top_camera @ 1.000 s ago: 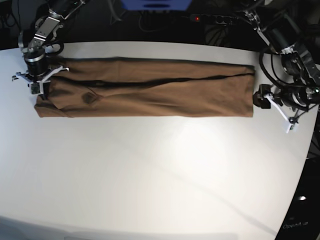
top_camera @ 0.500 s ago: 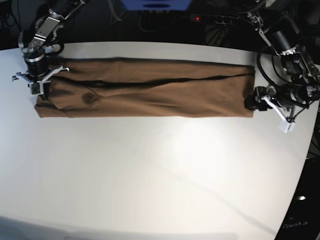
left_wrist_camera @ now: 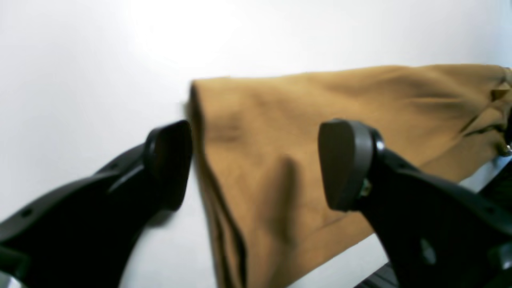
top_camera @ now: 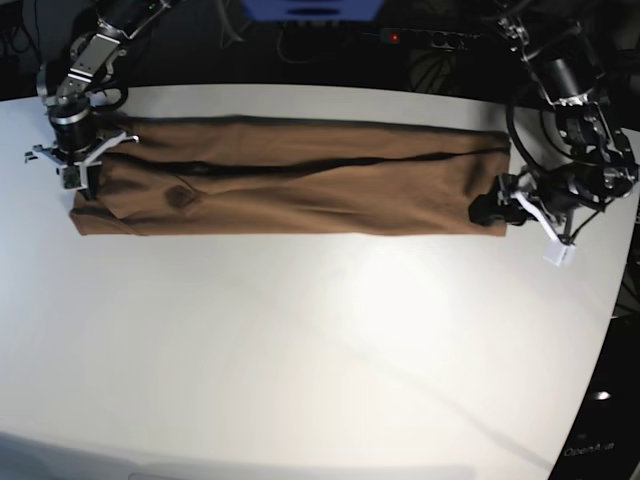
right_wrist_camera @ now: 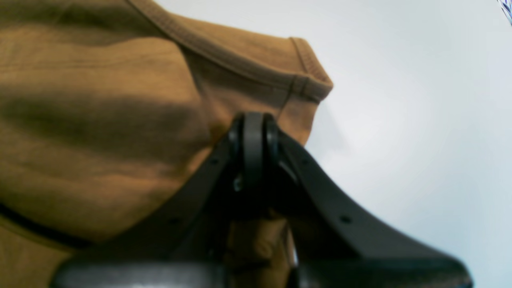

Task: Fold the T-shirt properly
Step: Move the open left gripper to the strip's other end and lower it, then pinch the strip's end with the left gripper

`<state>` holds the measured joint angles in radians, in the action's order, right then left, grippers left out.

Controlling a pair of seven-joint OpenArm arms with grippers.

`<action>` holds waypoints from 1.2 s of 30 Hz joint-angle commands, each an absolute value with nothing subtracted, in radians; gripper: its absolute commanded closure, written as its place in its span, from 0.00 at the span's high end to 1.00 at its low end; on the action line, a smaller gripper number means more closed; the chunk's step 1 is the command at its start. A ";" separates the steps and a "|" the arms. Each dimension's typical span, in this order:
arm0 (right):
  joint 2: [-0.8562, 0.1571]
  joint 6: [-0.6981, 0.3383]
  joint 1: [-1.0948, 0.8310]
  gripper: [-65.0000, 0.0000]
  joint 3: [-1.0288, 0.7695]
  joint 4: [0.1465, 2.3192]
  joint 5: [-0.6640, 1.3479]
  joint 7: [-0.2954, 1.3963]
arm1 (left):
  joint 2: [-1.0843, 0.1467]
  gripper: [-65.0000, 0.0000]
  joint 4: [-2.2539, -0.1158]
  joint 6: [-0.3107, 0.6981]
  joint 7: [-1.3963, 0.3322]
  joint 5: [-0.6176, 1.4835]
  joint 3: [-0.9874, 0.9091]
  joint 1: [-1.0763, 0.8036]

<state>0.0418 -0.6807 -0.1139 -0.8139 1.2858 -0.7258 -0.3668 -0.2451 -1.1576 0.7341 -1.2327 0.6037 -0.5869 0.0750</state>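
Observation:
The tan-brown T-shirt lies folded into a long strip across the far part of the white table. My right gripper is at the strip's left end. In the right wrist view it is shut, pinching the T-shirt near a hemmed corner. My left gripper is at the strip's right end, at the near corner. In the left wrist view it is open, one finger over bare table and the other over the T-shirt, astride its edge.
The table's curved right edge runs close behind my left arm. Past the far edge there is a dark area with a power strip and a blue object.
My left gripper has moved leftward in the base view, from beside the strip's right end to over its near corner. The right gripper and the T-shirt have not moved.

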 commanded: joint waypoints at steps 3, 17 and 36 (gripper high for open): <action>0.041 -0.698 -0.122 0.00 -0.816 1.283 -0.786 -0.289 | -0.239 0.76 -1.124 0.698 -1.396 0.441 -0.556 -0.001; 0.042 -0.698 -0.122 0.00 -0.820 1.283 -0.786 -0.289 | -0.331 0.76 -1.124 0.698 -1.396 0.432 -0.558 -0.113; 0.042 -0.698 -0.120 0.00 -0.820 1.283 -0.786 -0.289 | -0.283 0.76 -0.885 0.698 -1.396 0.159 -0.481 0.044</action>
